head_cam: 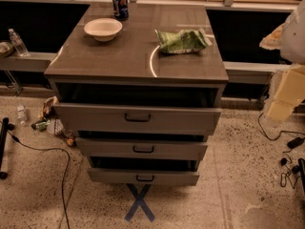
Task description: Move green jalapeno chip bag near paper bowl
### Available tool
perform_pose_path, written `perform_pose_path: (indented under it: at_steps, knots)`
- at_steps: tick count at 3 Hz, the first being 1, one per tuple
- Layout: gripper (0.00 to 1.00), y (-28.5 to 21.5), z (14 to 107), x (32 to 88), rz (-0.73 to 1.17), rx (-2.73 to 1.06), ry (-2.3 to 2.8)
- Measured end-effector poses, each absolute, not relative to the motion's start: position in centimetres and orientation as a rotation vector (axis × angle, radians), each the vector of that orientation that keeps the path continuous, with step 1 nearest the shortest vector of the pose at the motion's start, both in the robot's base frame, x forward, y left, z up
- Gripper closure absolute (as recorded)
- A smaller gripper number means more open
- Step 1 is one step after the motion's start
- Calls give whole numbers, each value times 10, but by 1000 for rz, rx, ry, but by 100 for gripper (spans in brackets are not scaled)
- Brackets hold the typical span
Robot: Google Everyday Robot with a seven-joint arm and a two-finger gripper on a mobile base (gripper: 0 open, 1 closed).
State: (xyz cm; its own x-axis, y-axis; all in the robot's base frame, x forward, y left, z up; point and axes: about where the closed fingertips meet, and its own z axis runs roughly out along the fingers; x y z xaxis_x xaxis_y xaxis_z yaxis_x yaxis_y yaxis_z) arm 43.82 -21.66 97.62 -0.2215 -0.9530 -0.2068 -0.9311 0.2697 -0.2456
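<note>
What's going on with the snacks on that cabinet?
Nothing is being handled right now. The green chip bag lies on the right side of the cabinet top, apart from the paper bowl at the back left. A blue soda can stands just behind the bowl. The robot's arm shows at the right edge, beside the cabinet and touching nothing; its gripper is open. The three drawers are pulled partly open.

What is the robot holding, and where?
Nothing that shows: the green jalapeno chip bag lies untouched on the cabinet top. The gripper shows at right, open and empty.
</note>
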Motion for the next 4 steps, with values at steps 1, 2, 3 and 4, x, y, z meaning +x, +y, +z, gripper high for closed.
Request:
perform_pose_path:
  at_steps: [1, 2, 3, 4]
  knots:
    - [0, -216, 977, 442, -104, -1718, 2226]
    - [0, -216, 980, 473, -79, -1666, 2175]
    - [0, -220, 982, 532, -21, -1530, 2084]
    - [0, -215, 986, 581, -54, -1415, 1993]
